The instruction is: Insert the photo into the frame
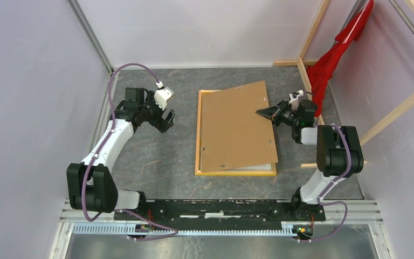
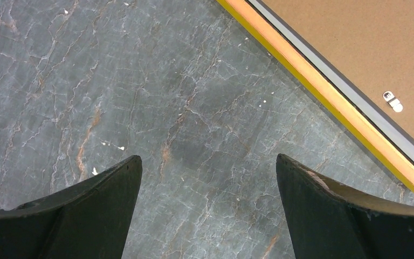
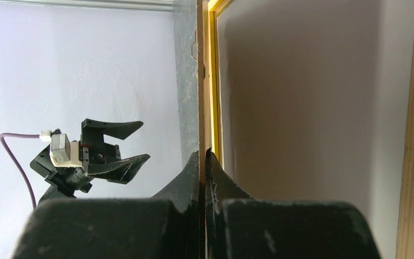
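Observation:
The frame (image 1: 198, 135) lies face down mid-table, its wooden back up and yellow showing at the edges (image 2: 323, 89). A brown backing board (image 1: 237, 127) rests over it, skewed and raised on its right side. My right gripper (image 1: 260, 113) is shut on that board's right edge, seen edge-on between the jaws (image 3: 202, 154). Under the board a pale sheet (image 3: 312, 108) fills the frame's opening, with a whitish strip (image 1: 256, 168) at the near rail; it looks like the photo's plain reverse. My left gripper (image 1: 164, 120) hangs open over bare table (image 2: 207, 159), left of the frame.
Bare wooden beams with a red cloth (image 1: 334, 59) stand at the back right, close behind the right arm. White walls enclose the table on three sides. A small metal turn clip (image 2: 392, 101) sits on the backing board near the frame's rail.

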Controlling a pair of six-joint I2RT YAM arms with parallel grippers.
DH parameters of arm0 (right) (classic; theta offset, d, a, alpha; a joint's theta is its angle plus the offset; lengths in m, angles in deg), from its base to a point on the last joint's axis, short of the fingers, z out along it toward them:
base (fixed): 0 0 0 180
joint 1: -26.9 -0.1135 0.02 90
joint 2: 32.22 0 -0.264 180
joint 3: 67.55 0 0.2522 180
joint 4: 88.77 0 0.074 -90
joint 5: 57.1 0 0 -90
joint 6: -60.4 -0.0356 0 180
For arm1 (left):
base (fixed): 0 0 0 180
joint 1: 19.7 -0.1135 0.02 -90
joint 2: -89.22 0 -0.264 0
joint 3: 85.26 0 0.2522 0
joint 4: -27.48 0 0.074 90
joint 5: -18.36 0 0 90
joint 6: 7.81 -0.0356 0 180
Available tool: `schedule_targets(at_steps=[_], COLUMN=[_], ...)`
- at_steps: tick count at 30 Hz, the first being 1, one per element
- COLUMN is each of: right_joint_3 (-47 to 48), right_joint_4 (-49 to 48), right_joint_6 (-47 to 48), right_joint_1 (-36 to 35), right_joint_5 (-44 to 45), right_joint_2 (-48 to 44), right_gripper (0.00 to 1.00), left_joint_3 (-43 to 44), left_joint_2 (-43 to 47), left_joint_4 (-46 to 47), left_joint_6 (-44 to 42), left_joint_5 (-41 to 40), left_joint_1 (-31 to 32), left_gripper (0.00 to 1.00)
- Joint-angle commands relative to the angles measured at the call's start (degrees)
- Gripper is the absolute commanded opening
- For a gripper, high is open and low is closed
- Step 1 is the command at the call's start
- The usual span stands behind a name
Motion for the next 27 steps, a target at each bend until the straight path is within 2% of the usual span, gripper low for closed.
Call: schedule_targets(at_steps=[1,27], right_joint_3=[2.3,5.1], right_joint_4=[-5.0,-5.4], right_joint_6=[-1.9,0.8], right_joint_1=[-0.3,-1.3], right_joint_5=[-1.0,0.4], right_joint_2=[0.4,5.1], right_gripper=[0.0,0.0], left_joint_3=[0.0,0.6], left_joint_2=[0.0,-0.7], left_joint_4=[0.3,-1.4], left_joint_6=[-2.3,-3.5], left_joint_5=[-0.2,-0.4], left_joint_1=[0.3,0.4], left_gripper=[1.0,1.0])
